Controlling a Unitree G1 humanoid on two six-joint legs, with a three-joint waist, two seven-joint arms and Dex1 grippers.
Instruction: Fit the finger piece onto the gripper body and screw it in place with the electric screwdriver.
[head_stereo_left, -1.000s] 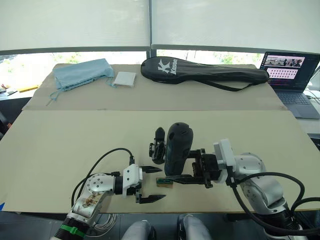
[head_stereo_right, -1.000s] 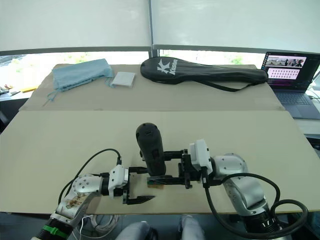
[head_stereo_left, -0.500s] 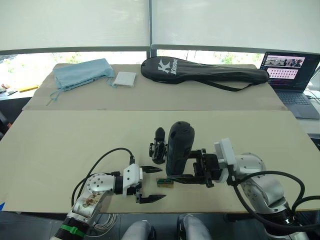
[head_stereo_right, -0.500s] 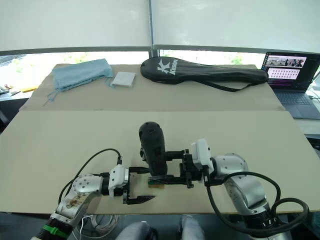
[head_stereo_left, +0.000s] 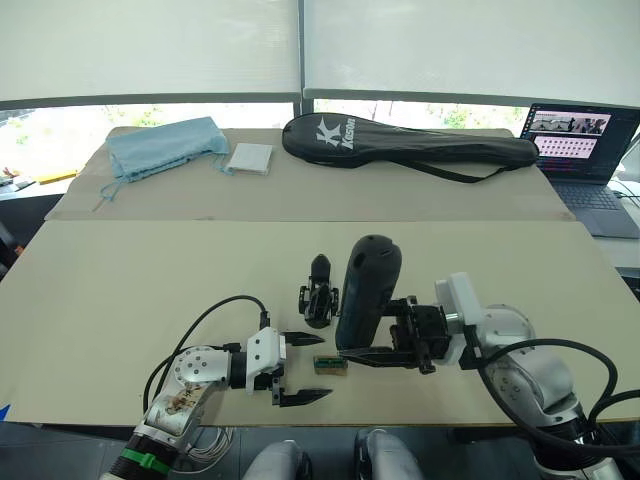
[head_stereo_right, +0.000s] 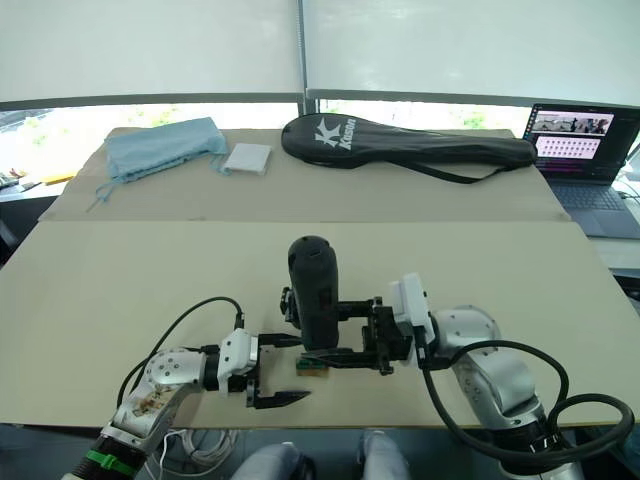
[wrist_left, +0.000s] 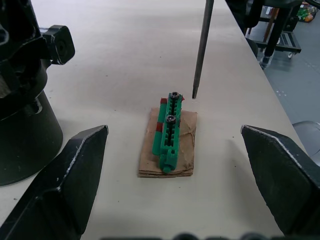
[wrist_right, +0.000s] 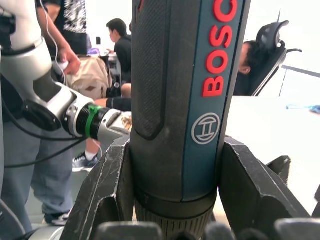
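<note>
My right gripper (head_stereo_left: 362, 330) is shut on the electric screwdriver (head_stereo_left: 367, 290), a thick black tool with red lettering (wrist_right: 190, 100). The tool leans with its top to the right, and its thin bit (wrist_left: 201, 50) points down just past a small green-and-tan box (wrist_left: 170, 135). The gripper body (head_stereo_left: 317, 303) stands on the table left of the screwdriver. The pointed black finger piece (head_stereo_left: 320, 267) sits at its far side; whether they touch I cannot tell. My left gripper (head_stereo_left: 298, 368) rests open near the front edge, its fingers (wrist_left: 70, 185) on either side of the box without touching it.
On the back table lie a long black racket bag (head_stereo_left: 400, 140), a blue cloth (head_stereo_left: 165, 145) and a white pad (head_stereo_left: 248, 158). A laptop (head_stereo_left: 585, 150) stands at the far right. The tan table (head_stereo_left: 150, 270) spreads wide to the left. People sit behind the robot (wrist_right: 117, 45).
The screwdriver's top has swung up and to the right, and the right arm has shifted slightly right with it. The left gripper, box and gripper body have stayed in place.
</note>
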